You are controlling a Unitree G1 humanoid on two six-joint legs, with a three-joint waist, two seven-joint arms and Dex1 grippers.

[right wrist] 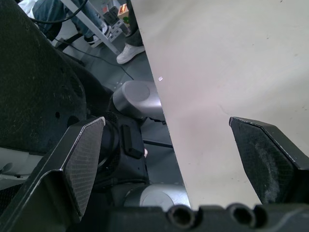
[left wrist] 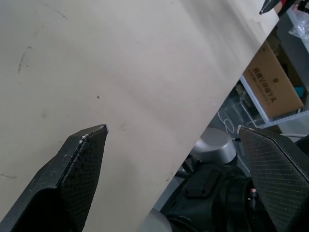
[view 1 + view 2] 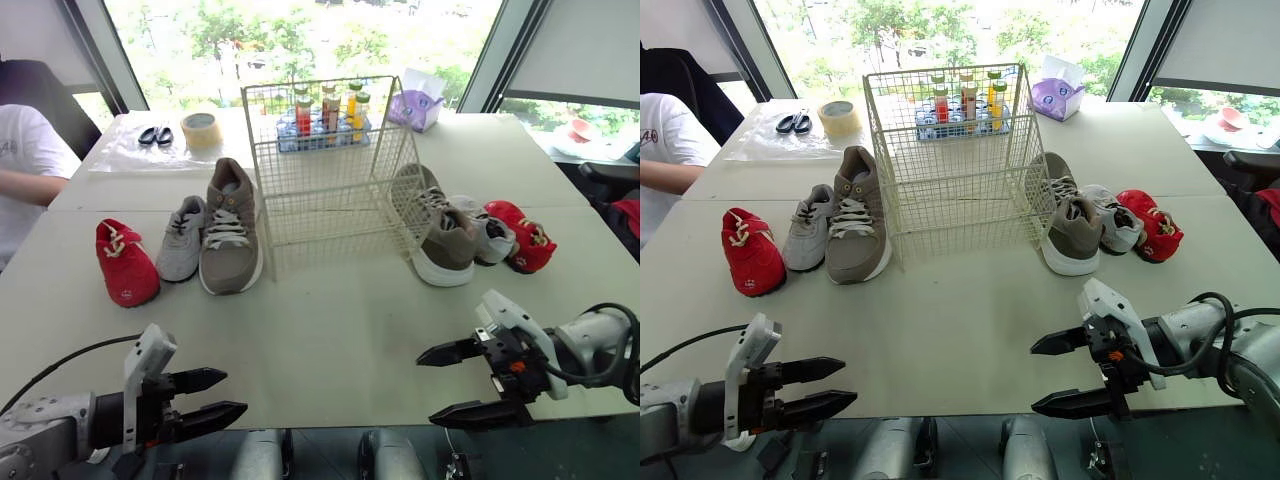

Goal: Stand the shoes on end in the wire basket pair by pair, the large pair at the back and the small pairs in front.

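Nearest, the left tool [image 3: 235,391] is being held low over the front edge of the table [image 3: 340,330], its two black fingers moderately parted with nothing between them. The right tool [image 3: 426,385] is being held at the same edge, spread equally wide and likewise empty. Both are being held well apart from the shoes.

Further in, three shoes are being shown lying on their soles left of the wire basket [image 3: 330,170]: the left red shoe [image 3: 125,265], the left grey shoe [image 3: 182,238] just beside it, and the left taupe shoe [image 3: 230,228] touching the grey one and just beside the basket. Right of the basket, the right taupe shoe [image 3: 440,225], right grey shoe [image 3: 490,235] and right red shoe [image 3: 522,235] are being shown crowded together. No shoe is being held in the basket.

The taupe pair is being judged the large one, due at the back. All are being judged light, with soft uppers and stiffer soles; hold is probably best taken across the heel collar, clear of the loose laces, which may snag the wire.

Beyond, bottles [image 3: 325,115], a tape roll [image 3: 201,130], scissors [image 3: 155,135], a tissue box [image 3: 415,105] and a person's arm [image 3: 30,180] are being seen.
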